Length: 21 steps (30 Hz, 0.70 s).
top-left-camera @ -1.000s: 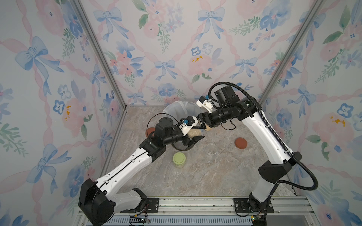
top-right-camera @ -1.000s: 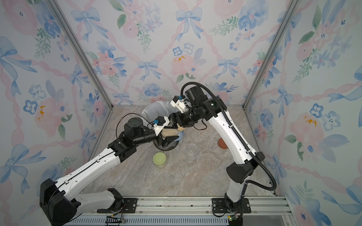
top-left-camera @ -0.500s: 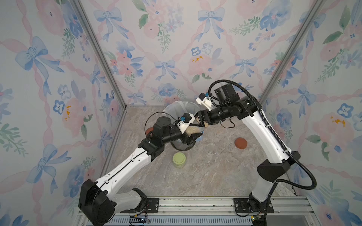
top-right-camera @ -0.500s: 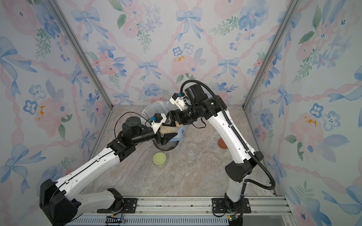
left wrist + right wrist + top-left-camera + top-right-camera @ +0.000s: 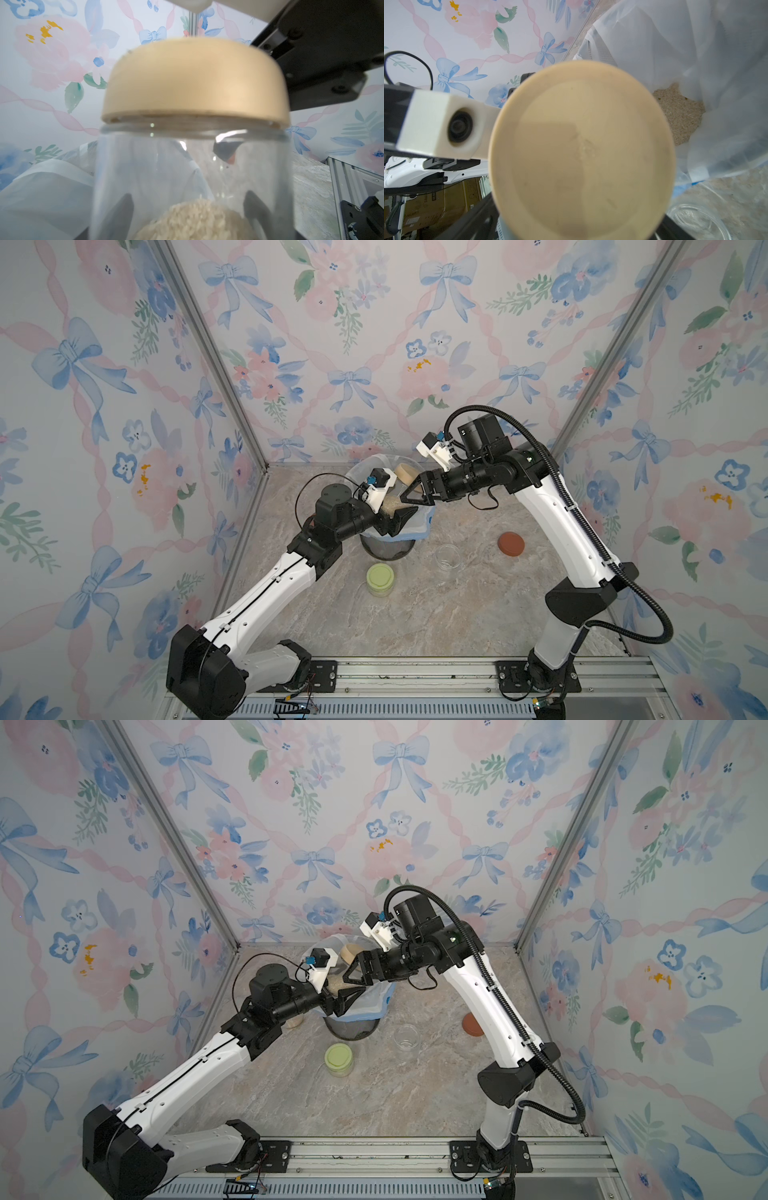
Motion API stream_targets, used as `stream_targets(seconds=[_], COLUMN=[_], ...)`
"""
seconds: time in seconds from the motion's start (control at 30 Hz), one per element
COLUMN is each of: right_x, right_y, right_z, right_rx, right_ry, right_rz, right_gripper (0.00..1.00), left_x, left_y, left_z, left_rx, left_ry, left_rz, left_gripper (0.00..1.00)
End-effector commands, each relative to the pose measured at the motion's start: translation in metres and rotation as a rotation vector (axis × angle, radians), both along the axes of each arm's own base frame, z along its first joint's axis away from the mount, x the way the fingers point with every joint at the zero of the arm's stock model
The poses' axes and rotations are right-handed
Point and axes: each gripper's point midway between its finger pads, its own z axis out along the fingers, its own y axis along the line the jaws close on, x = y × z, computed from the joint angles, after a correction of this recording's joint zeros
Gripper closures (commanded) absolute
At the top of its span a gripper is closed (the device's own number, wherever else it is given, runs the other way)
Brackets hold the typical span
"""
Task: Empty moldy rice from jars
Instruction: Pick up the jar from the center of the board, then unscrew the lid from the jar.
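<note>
Left gripper (image 5: 401, 515) pinches the jar (image 5: 191, 170) over the bin (image 5: 386, 549) near the table's (image 5: 415, 614) back edge for tipping rice (image 5: 193, 218) — right gripper (image 5: 410, 490), open beside its lid (image 5: 195, 79), looks set to unscrew

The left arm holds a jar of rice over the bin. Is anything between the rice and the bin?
Yes. The beige lid sits on the jar held in the left gripper, closing its mouth, so the moldy rice cannot fall into the bin. The open right gripper is at the lid.
</note>
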Motion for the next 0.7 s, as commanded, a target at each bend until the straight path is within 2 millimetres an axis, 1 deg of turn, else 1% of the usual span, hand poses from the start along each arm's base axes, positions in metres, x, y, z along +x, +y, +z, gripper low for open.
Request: stream_targets(seconds=[0.0, 0.07, 0.13, 0.23, 0.37, 0.53, 0.67], right_x=[0.01, 0.022, 0.03, 0.04, 0.055, 0.069, 0.072], right_y=[-0.006, -0.008, -0.008, -0.006, -0.01, -0.011, -0.007], right_z=[0.034, 0.043, 0.052, 0.061, 0.062, 0.062, 0.05], right_rx=[0.09, 0.131, 0.177, 0.22, 0.176, 0.108, 0.078], right_ry=[-0.079, -0.093, -0.1, -0.095, -0.086, -0.076, -0.055], right_rz=[-0.104, -0.208, -0.289, -0.387, -0.525, -0.643, -0.677], right_gripper=[0.03, 0.03, 0.02, 0.03, 0.03, 0.03, 0.03], left_x=[0.004, 0.006, 0.009, 0.01, 0.013, 0.018, 0.021], left_y=[0.011, 0.011, 0.011, 0.011, 0.011, 0.012, 0.012], left_z=[0.051, 0.052, 0.053, 0.053, 0.054, 0.056, 0.054], left_rx=[-0.12, -0.129, -0.14, -0.149, -0.154, -0.162, -0.171], left_ry=[-0.12, -0.109, -0.101, -0.092, -0.088, -0.08, -0.063], left_rz=[0.049, 0.054, 0.059, 0.066, 0.072, 0.091, 0.1], left_gripper=[1.0, 1.0, 1.0, 1.0, 1.0, 1.0, 1.0])
